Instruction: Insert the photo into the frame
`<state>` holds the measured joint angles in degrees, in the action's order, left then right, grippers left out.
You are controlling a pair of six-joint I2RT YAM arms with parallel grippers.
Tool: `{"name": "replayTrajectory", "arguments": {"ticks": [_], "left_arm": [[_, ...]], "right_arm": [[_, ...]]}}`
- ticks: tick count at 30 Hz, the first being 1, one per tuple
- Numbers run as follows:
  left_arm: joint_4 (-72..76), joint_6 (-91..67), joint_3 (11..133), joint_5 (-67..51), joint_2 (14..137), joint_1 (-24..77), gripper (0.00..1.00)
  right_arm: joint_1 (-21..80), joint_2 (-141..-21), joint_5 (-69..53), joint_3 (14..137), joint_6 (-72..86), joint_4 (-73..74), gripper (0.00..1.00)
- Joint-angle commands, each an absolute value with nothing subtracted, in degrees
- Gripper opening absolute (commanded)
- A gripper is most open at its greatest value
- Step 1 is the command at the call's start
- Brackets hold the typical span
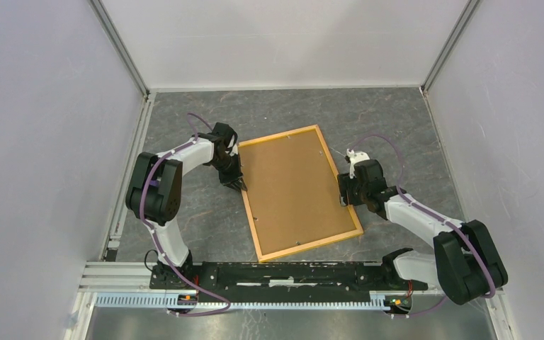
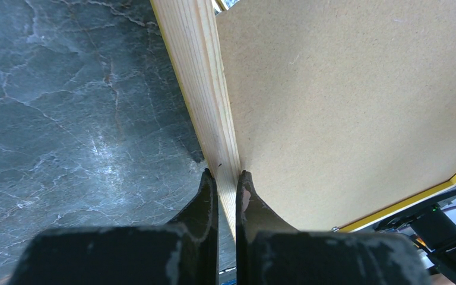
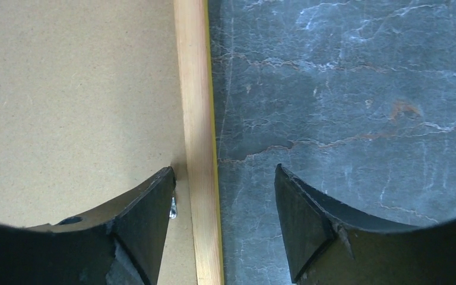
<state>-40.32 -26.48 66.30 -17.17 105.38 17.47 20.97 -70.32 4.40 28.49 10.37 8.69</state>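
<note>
The frame (image 1: 312,244), light wood, lies flat on the dark marbled table with its back up. A plain brown backing board (image 1: 296,188) fills it. The photo is hidden. My left gripper (image 1: 235,183) is shut on the frame's left rail (image 2: 202,77), one finger on the outer side and one on the board side (image 2: 225,175). My right gripper (image 1: 343,190) is open astride the right rail (image 3: 196,107). Its left finger is over the board (image 3: 71,89), its right finger over the table, and neither touches the wood (image 3: 225,172).
A small metal tab (image 3: 173,208) sticks out of the frame's inner edge beside my right gripper's left finger. White walls close in the table on three sides. The arms' base rail (image 1: 283,273) runs along the near edge.
</note>
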Motion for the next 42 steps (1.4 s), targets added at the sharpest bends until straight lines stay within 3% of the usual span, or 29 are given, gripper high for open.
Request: {"name": "replayTrajectory", "arguments": {"ticks": [1,26,42], "left_arm": [[-40.04,-20.43,63.59,-14.38,108.68,17.93,0.02],[-39.77,-21.01,63.90,-14.93,109.73,17.62,0.02],[-39.73,-21.01,63.81,-15.02,109.07,17.62,0.02]], "right_arm": [[21.42,-69.21,8.40,28.28,10.69,10.47,0.67],[23.65,-68.36,5.80,25.23,10.65,11.56,0.76],[26.35,-73.29,13.06,28.17,11.20,14.95,0.72]]}}
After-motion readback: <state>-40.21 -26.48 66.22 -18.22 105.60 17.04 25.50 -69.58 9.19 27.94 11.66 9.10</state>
